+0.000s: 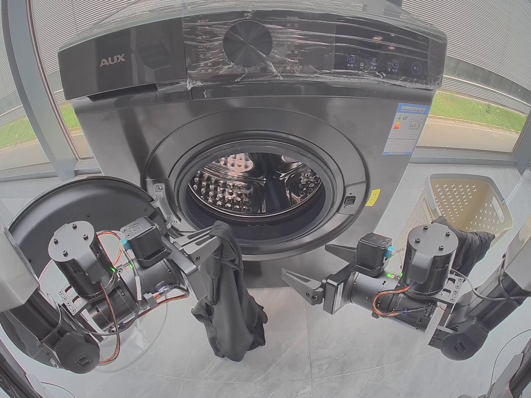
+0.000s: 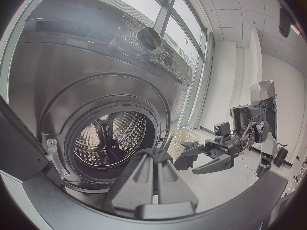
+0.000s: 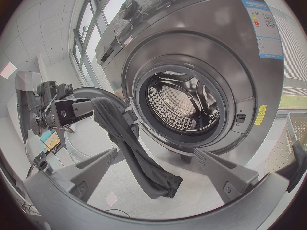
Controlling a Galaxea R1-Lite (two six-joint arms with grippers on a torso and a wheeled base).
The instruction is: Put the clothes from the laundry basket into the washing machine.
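The grey washing machine [image 1: 354, 128] has its round door [image 1: 83, 205] swung open to the left, and nothing lies in the steel drum [image 1: 254, 186]. My left gripper [image 1: 213, 239] is shut on a dark garment [image 1: 229, 299] that hangs down just in front of the opening's lower left rim. The shut fingers [image 2: 144, 179] pinch the cloth [image 2: 128, 173] at its top. My right gripper [image 1: 307, 263] stands open and holds nothing, low in front of the machine to the right of the garment [image 3: 134, 147]. A cream laundry basket [image 1: 470, 200] stands at the right with dark clothes [image 1: 473, 247] over its rim.
The floor of pale grey tiles [image 1: 332, 349] runs in front of the machine. Large windows [image 1: 487, 56] stand behind it. The open door takes up the room at the far left beside my left arm.
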